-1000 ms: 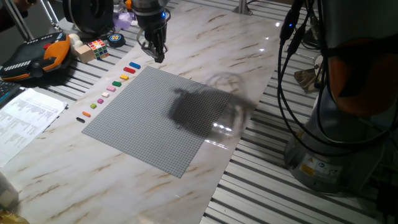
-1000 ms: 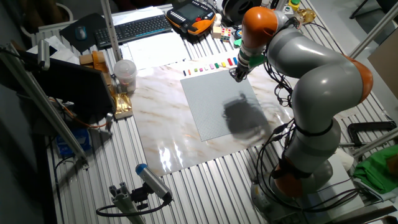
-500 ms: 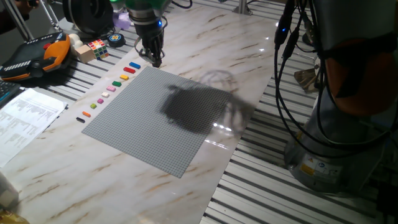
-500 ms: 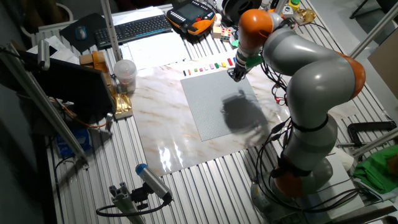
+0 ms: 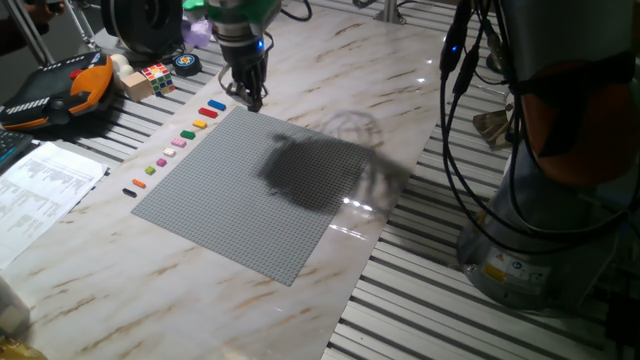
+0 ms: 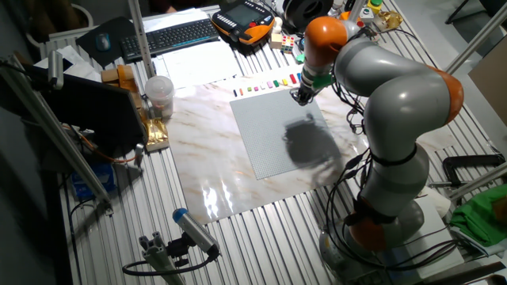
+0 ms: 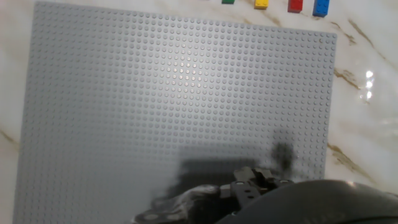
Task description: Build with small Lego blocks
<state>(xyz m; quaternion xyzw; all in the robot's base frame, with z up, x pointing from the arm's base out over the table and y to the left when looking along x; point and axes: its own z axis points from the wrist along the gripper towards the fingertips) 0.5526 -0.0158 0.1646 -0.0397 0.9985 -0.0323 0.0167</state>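
The small Lego blocks lie in a row on the marble beside the grey baseplate [image 5: 250,190]: blue [image 5: 217,104], red [image 5: 208,112], yellow [image 5: 200,124], green [image 5: 188,134], then several more down to black [image 5: 129,191]. The row also shows in the other fixed view [image 6: 269,84]. In the hand view blue [image 7: 321,7], red [image 7: 295,6], yellow [image 7: 262,4] and green [image 7: 228,2] sit at the top edge. My gripper [image 5: 250,98] hangs over the baseplate's far corner, just right of the blue block. Its fingertips come together with nothing seen between them. It also shows in the other fixed view [image 6: 299,96].
A multicoloured puzzle cube [image 5: 155,78], a wooden block [image 5: 136,86] and an orange-and-black pendant [image 5: 60,92] lie left of the row. Papers [image 5: 35,190] are at the left. The slatted table edge and cables [image 5: 470,150] are at the right.
My gripper has moved down a little. The blocks have not moved.
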